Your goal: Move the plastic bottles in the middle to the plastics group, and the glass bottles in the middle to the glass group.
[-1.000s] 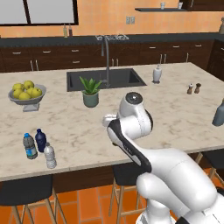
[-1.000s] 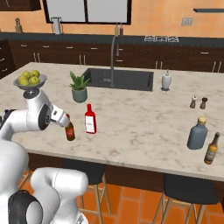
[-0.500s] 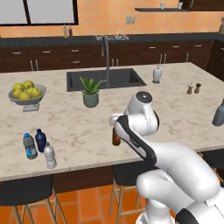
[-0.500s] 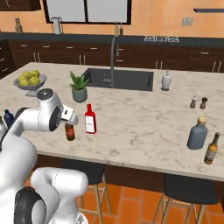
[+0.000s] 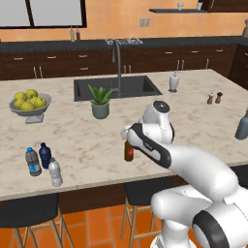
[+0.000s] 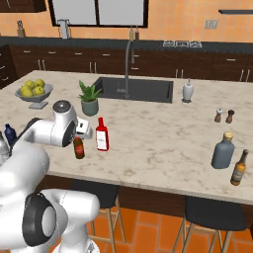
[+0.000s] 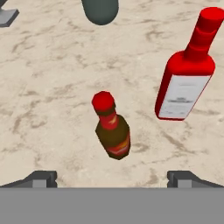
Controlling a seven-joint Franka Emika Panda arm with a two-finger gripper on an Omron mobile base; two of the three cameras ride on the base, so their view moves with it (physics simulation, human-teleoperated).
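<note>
I am holding my wide-open gripper [image 7: 112, 177] over the brown bottle [image 7: 111, 127] standing at centre frame on the tabletop [image 7: 48, 100], where a descent drifting right is risking toppling the red bottle [image 7: 187, 74] just beside it.

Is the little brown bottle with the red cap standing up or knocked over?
Standing up. The brown bottle sits on its base on the counter, red cap on top, beside the red bottle.
</note>
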